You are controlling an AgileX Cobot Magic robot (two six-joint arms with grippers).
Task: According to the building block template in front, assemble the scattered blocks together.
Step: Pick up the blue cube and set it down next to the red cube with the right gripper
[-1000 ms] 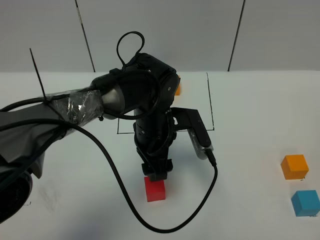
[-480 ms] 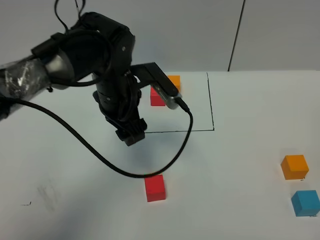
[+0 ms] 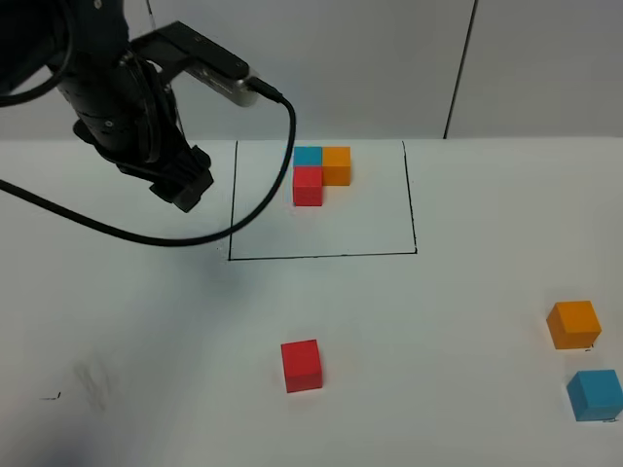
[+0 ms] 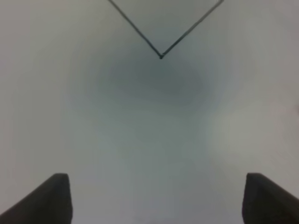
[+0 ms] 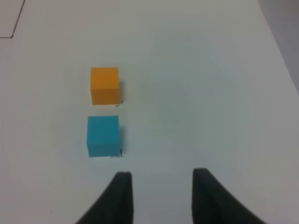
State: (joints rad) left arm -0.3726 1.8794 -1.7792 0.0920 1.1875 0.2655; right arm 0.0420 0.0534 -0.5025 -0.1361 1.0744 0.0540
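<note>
Hovering wide open and empty, the left gripper [image 3: 185, 185] hangs above the table [image 3: 438, 311] just outside the left edge of the black-outlined square [image 3: 321, 257]. Its wrist cam shows only bare surface and one corner of that outline beyond the spread fingers. Inside the square, toward the far side, sits the building block template [image 3: 321, 170]: blue and orange side by side, red touching blue's near face, an L set apart as the ref. pattern. The scattered blocks are not yet joined. The red block [image 3: 302, 365] lies alone in front of the square, approx. mid-table, well apart from the orange block [image 3: 572, 324] and blue block [image 3: 595, 394], which sit near each other at the right edge w/ a gap between them. The right gripper [image 5: 161, 196], out of the overhead shot, faces that pair w/ fingers drawn in and nothing held; the tips run off-frame, so full closure is prob. but not plain. Judged from this layout, the right arm is best placed to carry orange and blue across to red.
</note>
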